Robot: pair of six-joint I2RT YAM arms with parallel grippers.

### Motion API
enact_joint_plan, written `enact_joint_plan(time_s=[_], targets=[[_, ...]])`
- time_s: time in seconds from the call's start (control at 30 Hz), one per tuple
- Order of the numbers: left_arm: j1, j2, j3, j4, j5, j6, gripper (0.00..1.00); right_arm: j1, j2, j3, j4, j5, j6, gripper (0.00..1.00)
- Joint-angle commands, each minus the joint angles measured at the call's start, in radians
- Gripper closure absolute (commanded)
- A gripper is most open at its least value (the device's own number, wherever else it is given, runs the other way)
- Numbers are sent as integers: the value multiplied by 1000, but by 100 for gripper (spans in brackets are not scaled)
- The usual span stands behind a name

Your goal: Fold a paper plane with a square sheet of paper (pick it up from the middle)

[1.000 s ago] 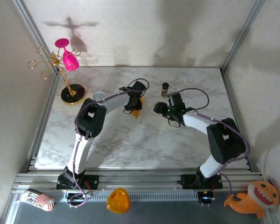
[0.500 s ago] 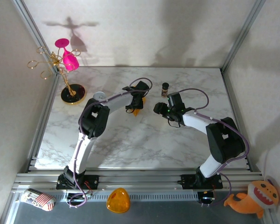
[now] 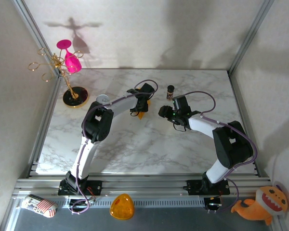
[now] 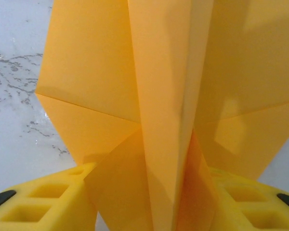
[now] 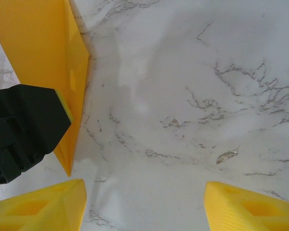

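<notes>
Orange-yellow paper plane (image 4: 164, 96) inside the left pincer (image 4: 149, 192)

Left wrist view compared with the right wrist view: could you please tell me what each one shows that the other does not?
Left wrist view: the folded paper close up, with its raised centre crease and diagonal folds sitting between the fingers of the left gripper. Right wrist view: the right gripper, open over bare marble, with the paper's pointed tip at the frame's edge beside a black part of the left gripper. Shared: the orange-yellow paper and the marble table.
</notes>
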Motion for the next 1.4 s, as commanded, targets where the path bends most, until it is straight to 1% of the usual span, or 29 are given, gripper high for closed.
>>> enact_joint_plan(time_s=[0.0,0.2,0.5,0.63,0.73,0.8,0.93,1.03,1.1,1.17,1.23,1.3,1.37], targets=[[-5,-44,21,-33,-12,-14,50,-6,16,-5,7,-14,8,33],[-5,-79,22,-35,-13,-18,49,-6,14,-5,7,-13,11,33],[-8,-160,15,-27,-7,-34,45,-6,0,2,-6,15,13,32],[-8,-234,-16,-6,-28,-47,44,-8,-18,23,-30,51,-5,30],[-8,-339,-84,46,-61,-64,42,-16,-51,49,-57,95,-37,24],[-8,-434,-158,99,-107,-75,40,-23,-87,66,-73,135,-68,19],[2,-677,-387,250,-261,-72,25,-34,-193,71,-80,290,-183,2],[24,-873,-610,387,-407,-59,8,-45,-291,33,-42,447,-294,1],[51,-1001,-773,489,-492,-46,1,-63,-353,-16,10,542,-357,1],[91,-1129,-945,607,-558,-27,0,-85,-411,-79,73,666,-405,1],[138,-1235,-1091,687,-621,-25,0,-112,-454,-157,164,758,-444,1],[196,-1321,-1213,737,-665,-35,0,-158,-482,-241,257,777,-475,1],[250,-1398,-1328,818,-677,-3,0,-208,-486,-317,346,779,-483,1]])
